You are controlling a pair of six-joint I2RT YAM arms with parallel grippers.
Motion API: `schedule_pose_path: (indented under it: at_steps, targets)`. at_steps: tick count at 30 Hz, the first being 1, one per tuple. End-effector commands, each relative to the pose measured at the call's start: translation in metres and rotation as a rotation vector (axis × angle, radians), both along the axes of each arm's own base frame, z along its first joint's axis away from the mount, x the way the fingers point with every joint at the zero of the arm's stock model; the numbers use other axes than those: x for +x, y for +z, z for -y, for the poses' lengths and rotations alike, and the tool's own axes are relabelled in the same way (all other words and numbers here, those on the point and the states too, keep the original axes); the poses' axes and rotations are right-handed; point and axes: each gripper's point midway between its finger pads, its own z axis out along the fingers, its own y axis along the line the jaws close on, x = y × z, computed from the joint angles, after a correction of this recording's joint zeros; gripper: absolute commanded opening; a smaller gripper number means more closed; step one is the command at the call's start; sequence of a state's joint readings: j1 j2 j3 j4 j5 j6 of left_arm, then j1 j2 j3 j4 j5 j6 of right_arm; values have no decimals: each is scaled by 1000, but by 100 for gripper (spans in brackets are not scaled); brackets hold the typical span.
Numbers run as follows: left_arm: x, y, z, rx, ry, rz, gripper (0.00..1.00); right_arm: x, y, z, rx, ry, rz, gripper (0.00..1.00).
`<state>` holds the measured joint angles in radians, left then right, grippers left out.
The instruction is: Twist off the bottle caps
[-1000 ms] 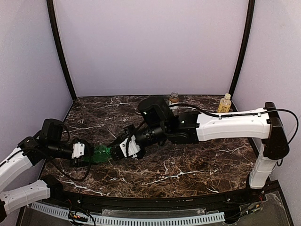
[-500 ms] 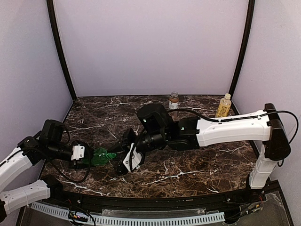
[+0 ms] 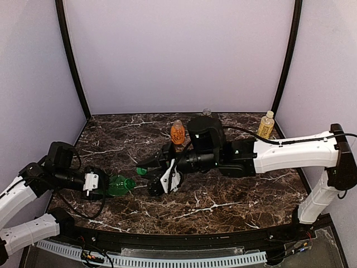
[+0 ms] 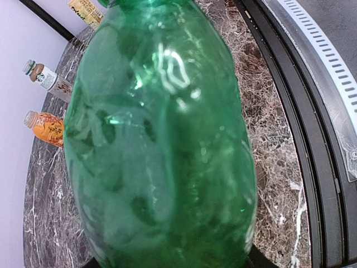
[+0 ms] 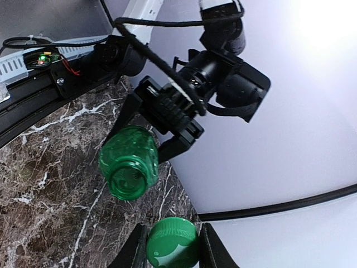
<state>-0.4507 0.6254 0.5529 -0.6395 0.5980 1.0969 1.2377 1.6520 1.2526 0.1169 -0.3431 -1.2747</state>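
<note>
My left gripper [image 3: 107,186] is shut on a green plastic bottle [image 3: 118,184], held tilted with its mouth up to the right, well above the table at the left. The bottle fills the left wrist view [image 4: 162,139]. In the right wrist view the bottle's neck [image 5: 127,181] is open, with no cap on it. My right gripper [image 5: 172,252] is shut on the bright green cap [image 5: 172,244], a short way off the neck. In the top view that cap [image 3: 141,171] sits at my right gripper's tips, just right of the bottle mouth.
An orange bottle [image 3: 177,133] stands mid-table behind my right arm. A yellow bottle [image 3: 266,124] stands at the back right. A third bottle [image 3: 207,113] at the back shows only its top. The black table edge [image 4: 301,134] runs close by the green bottle.
My right gripper has turned on the bottle neck, then drawn back to the right with the green cap, leaving the neck open. The arm's shift uncovers the orange bottle. The left arm holds still.
</note>
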Motion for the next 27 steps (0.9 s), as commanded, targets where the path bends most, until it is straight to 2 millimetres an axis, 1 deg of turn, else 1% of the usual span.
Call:
schedule_pose_path:
  at_steps: [1,2,3,4,5,6,7,8,9,10,11,13,14,16,17,19,22,23,26,27]
  targets:
    - [-7,-3,-1,12,-27,-7,1,3,41,12,128,-38,-71,0]
    - [-6,-2,0,4,-21,-10,1,7,43,13,138,-61,-98,0]
    - [-5,-1,1,-4,-13,-12,1,16,47,13,157,-111,-138,0]
    - [1,5,3,-31,19,-16,1,32,52,14,178,-188,-199,0]
    - [4,7,4,-49,45,-22,1,57,58,18,204,-319,-301,0]
    - [15,18,6,-108,121,-35,1,85,57,26,224,-443,-408,0]
    - [22,22,7,-143,169,-49,1,112,49,37,236,-565,-522,0]
    - [34,35,8,-220,250,-62,1,139,39,51,244,-695,-636,0]
    - [39,38,9,-254,288,-78,1,164,24,68,247,-833,-753,0]
    - [47,49,10,-325,346,-99,1,184,9,86,255,-965,-858,0]
    - [55,56,10,-372,376,-89,1,201,-10,105,247,-1104,-942,0]
    - [65,63,6,-470,463,-163,1,222,-48,145,227,-1337,-1071,0]
    - [68,64,5,-492,483,-174,1,228,-66,163,220,-1420,-1128,0]
    - [75,62,-2,-532,529,-193,1,236,-98,194,210,-1523,-1242,0]
    - [74,56,-3,-536,534,-204,1,241,-111,208,214,-1567,-1291,0]
    - [72,47,-5,-538,546,-221,1,254,-135,232,209,-1660,-1333,0]
    - [69,34,-12,-540,567,-254,1,272,-166,258,174,-1764,-1344,0]
    - [68,34,-13,-551,570,-261,1,276,-177,263,158,-1785,-1351,0]
    - [70,22,-23,-561,623,-280,1,285,-213,278,100,-1849,-1399,0]
    - [70,23,-24,-571,621,-280,1,287,-224,285,86,-1878,-1407,0]
